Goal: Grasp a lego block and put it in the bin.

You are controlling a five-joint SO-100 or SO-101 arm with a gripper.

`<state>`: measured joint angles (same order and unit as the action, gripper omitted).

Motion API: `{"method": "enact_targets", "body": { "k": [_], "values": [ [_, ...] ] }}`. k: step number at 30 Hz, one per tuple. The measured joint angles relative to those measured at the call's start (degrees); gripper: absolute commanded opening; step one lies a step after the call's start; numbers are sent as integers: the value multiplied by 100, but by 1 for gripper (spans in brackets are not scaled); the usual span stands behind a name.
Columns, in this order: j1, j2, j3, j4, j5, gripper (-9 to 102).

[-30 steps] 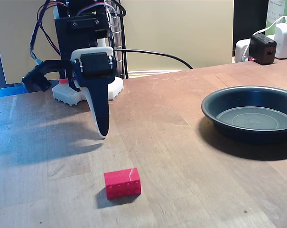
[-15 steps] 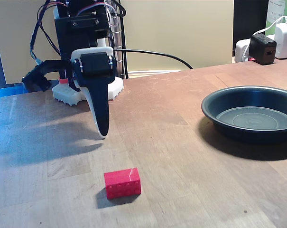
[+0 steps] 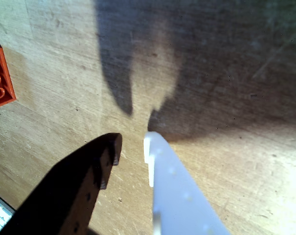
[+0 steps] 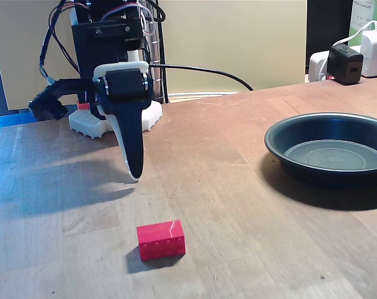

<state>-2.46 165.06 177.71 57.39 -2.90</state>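
I'm seeing my gripper (image 3: 132, 149) hanging over bare table (image 3: 226, 98), fingers nearly together with just a slim gap, gripping nothing, I reckon poised for the approach. The lego block (image 4: 161, 240) is sitting off the tips, at the wrist view's left edge (image 3: 0, 76), well apart from the bin (image 4: 330, 149).

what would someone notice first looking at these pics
Probably the bright red lego block, lying alone on the wooden table near the front edge in the fixed view. Next, the dark round bin at the right, with nothing in it. Behind the block, the gripper points down at the bare wood, its fingers close together with nothing between them.
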Motion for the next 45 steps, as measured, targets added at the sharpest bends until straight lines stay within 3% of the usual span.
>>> {"method": "enact_targets", "body": {
  "k": [9, 22, 35, 45],
  "values": [
    [0, -439, -1090, 88, 9, 0],
    [-18, -4298, -5757, 2373, -44, 0],
    [-132, -7207, -8376, 2540, -35, 0],
    [-176, -8341, -9334, 2540, -35, 0]
  ]
}}
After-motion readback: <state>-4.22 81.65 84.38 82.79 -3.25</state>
